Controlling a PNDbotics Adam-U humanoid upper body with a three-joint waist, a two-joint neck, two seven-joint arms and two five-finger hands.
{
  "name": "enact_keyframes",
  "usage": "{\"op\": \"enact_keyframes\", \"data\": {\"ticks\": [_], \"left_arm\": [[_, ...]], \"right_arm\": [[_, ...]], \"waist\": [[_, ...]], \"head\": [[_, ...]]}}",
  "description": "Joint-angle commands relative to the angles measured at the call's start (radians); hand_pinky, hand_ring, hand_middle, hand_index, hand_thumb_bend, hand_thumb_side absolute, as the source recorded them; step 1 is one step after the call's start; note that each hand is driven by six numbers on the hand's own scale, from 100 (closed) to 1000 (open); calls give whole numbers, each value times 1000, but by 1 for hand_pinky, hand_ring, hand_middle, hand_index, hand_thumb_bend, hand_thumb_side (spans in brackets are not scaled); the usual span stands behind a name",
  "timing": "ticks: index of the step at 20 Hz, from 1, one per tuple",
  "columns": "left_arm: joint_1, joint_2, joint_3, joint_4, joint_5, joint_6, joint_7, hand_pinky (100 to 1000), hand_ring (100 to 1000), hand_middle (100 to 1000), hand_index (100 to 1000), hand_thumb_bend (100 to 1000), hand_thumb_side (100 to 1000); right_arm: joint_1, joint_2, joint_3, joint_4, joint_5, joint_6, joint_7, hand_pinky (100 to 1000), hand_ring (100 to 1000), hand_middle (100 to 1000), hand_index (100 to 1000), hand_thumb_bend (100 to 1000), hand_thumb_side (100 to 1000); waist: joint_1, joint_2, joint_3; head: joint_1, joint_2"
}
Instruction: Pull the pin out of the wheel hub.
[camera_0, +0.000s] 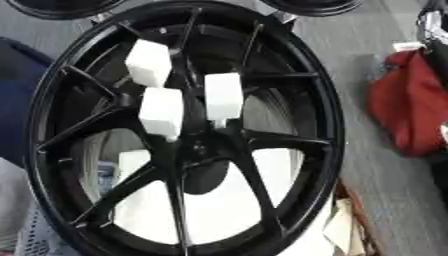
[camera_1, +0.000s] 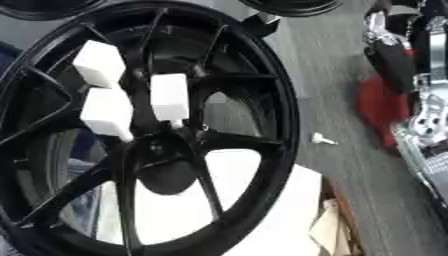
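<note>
We see the large black spoked alloy wheel hub (camera_0: 184, 135) filling the near view, three white block-headed pins (camera_0: 222, 96) seated left of centre. Extraction looks unstarted; only a silver-and-black arm (camera_1: 420, 100) shows at right, fingers impossible to tell.

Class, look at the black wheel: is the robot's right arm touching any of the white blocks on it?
Apart. In the right eye view the arm stays at the right edge, with grey floor between it and the wheel carrying the white blocks.
</note>
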Motion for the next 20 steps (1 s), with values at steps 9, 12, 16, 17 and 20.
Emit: {"op": "enact_keyframes", "data": {"ticks": [9, 12, 16, 17, 20], "left_arm": [[-192, -156, -102, 185, -47, 1, 0, 829, 740, 741, 848, 190, 877], [-216, -193, -107, 251, -68, 3, 0, 827, 735, 741, 848, 196, 873], [-223, -213, -108, 299, -89, 15, 0, 832, 731, 745, 859, 224, 866], [-224, -216, -108, 306, -92, 23, 0, 839, 740, 755, 869, 241, 858], [-229, -228, -108, 319, -93, 44, 0, 868, 756, 774, 891, 266, 826]], "right_arm": [[-17, -23, 3, -18, -6, -2, 16, 764, 651, 732, 899, 100, 545], [-19, -19, 4, -18, -8, -4, 18, 764, 650, 731, 900, 100, 545], [-19, -16, 4, -18, -9, -5, 16, 763, 647, 729, 900, 100, 547], [-19, -14, 4, -18, -10, -5, 15, 763, 647, 729, 900, 100, 547], [-20, -11, 6, -18, -13, -7, 14, 763, 647, 729, 901, 100, 548]], "waist": [[-3, -41, -7], [-3, -40, -10], [-1, -35, -10], [-1, -34, -10], [1, -30, -9]], "head": [[11, -3], [18, -6], [24, -7], [25, -6], [30, -5]]}}
